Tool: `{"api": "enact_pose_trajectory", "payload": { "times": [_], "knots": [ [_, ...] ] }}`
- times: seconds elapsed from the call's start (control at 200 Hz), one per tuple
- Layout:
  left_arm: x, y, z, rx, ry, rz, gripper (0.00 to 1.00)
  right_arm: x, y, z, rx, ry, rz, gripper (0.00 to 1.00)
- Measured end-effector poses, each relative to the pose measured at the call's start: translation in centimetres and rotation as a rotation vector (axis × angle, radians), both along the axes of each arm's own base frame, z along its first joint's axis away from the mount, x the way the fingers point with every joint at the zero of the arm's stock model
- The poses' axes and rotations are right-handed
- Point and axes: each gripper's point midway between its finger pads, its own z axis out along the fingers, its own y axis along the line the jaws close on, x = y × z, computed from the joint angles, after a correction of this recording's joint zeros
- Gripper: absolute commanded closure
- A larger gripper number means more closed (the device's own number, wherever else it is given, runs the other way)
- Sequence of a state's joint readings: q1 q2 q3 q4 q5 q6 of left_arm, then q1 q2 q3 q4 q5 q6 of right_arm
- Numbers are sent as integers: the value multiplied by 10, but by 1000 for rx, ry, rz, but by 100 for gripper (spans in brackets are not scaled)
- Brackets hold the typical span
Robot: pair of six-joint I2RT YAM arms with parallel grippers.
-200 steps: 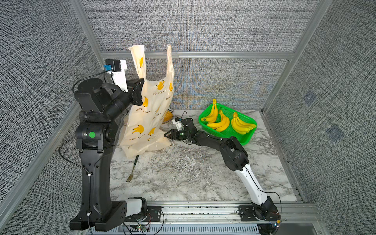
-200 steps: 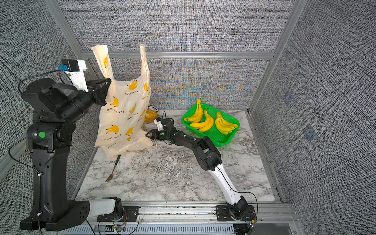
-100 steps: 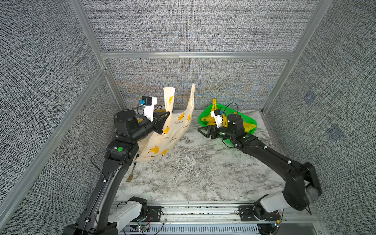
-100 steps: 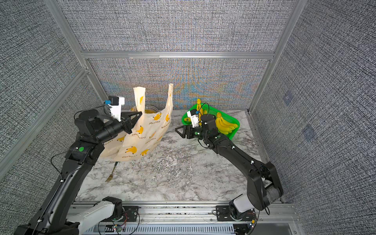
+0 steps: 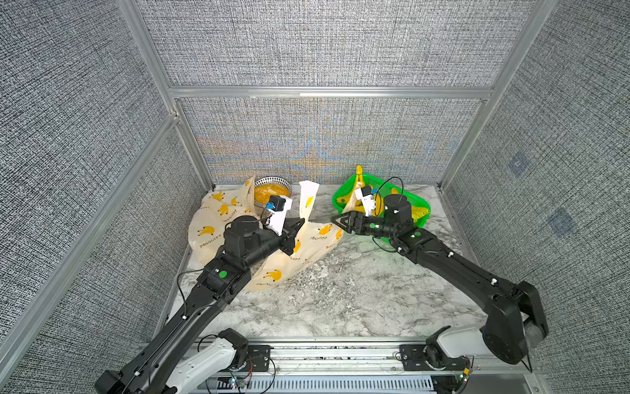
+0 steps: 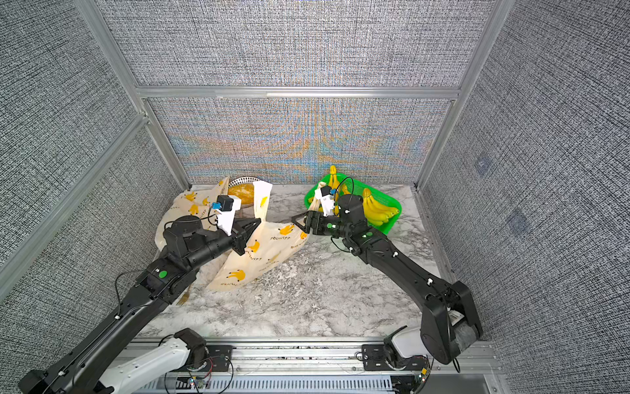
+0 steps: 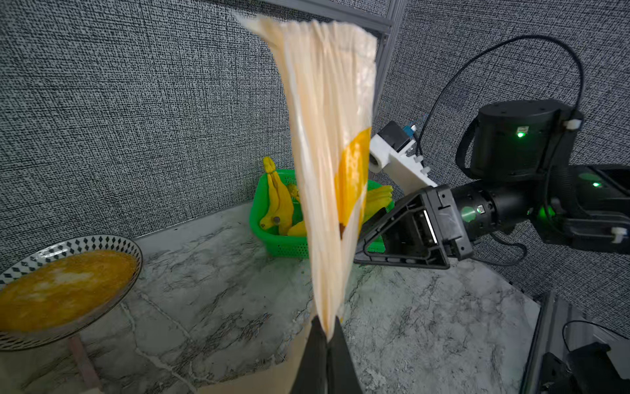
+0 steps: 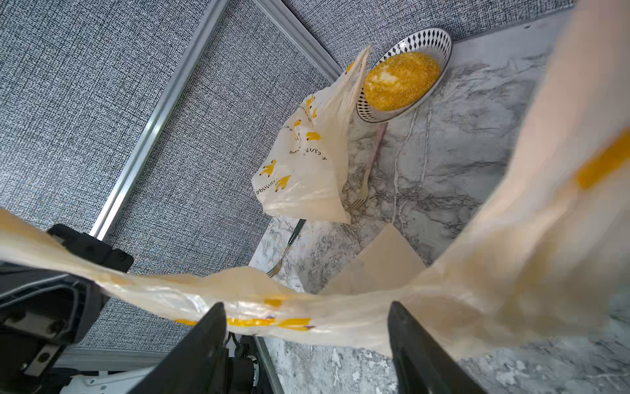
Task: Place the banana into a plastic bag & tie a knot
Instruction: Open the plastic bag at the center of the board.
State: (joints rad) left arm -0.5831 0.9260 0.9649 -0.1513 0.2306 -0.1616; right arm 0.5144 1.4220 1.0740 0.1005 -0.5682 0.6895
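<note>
"Left wrist view first: what am I holding?"

"Your left gripper (image 7: 326, 332) is clenched on one handle (image 7: 327, 153) of the plastic bag (image 5: 306, 252). The strip stands straight up out of the closed fingers, and the rest of the bag hangs from the grip above the marble table (image 5: 358, 300)."

"And my right gripper (image 8: 305, 308)?"

"Jaws spread wide, gripping nothing. In the right wrist view the bag's rim film runs across between them, unpinched. Bananas (image 6: 376, 209) sit in the green basket (image 6: 389, 223) just behind that arm, and I can see none in the bag."

"So I reckon the job is getting the mouth open. I'd push the right jaws further over that rim before closing, so I catch one layer with a deep bite, not a slippery edge."

"Agreed. Then draw the two arms apart gently, because thin film will likely tear or slide out if you yank. Keep the lift low, and steer clear of the bowl (image 5: 272, 192) at the back."
</note>
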Motion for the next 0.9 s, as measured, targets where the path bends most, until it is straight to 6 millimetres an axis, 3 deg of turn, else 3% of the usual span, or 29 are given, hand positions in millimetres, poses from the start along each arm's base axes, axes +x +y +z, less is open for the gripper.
{"api": "enact_pose_trajectory", "payload": {
  "times": [0.165,0.355,0.475,0.581,0.661,0.746,0.896],
  "knots": [
    [-3,-1,1,5,-11,-3,100,5,4,-16,-19,61,-32,30],
    [-5,-3,-1,11,-16,-9,100,-1,13,-24,-34,86,-24,30],
    [-8,-9,-1,6,-22,-28,100,3,10,-27,-32,107,-57,22],
    [-13,-14,-7,7,-19,-49,100,3,9,-21,-18,108,-76,7],
    [-17,-16,-13,5,-10,-58,100,3,6,-21,-7,112,-97,6],
    [-21,-19,-19,8,-1,-70,100,0,7,-31,-4,144,-104,18],
    [-23,-21,-26,8,3,-76,100,-17,21,-54,-15,192,-73,54]
  ]
}}
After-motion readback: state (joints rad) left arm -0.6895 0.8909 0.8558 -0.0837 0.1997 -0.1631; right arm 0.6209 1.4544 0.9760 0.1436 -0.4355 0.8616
